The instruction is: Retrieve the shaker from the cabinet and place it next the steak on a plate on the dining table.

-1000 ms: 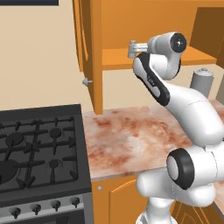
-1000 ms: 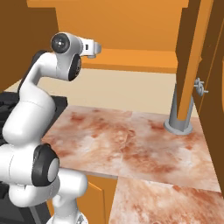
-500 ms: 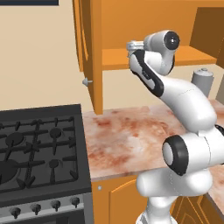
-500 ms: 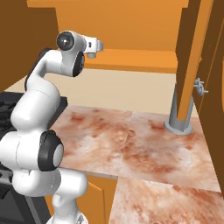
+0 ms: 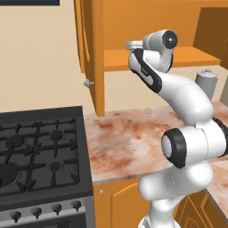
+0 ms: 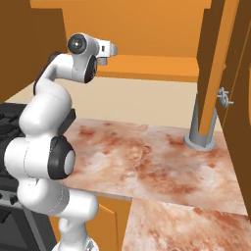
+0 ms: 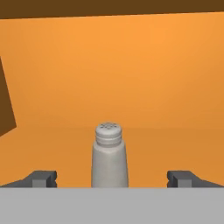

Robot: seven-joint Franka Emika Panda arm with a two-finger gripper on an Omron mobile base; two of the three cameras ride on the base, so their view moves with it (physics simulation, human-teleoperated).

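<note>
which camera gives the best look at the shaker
The hand view: the shaker stands upright on the orange cabinet shelf, centred between the open gripper's fingertips. In both base views the arm reaches to the shelf, and I cannot make the shaker out there.

Bare shelf (image 7: 52, 135) flanks the upright shaker (image 7: 110, 157).

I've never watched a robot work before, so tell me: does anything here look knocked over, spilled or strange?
Nothing stands out. The shaker stands upright on the cabinet shelf, between the open gripper fingers; the worktop shows no spill.
</note>
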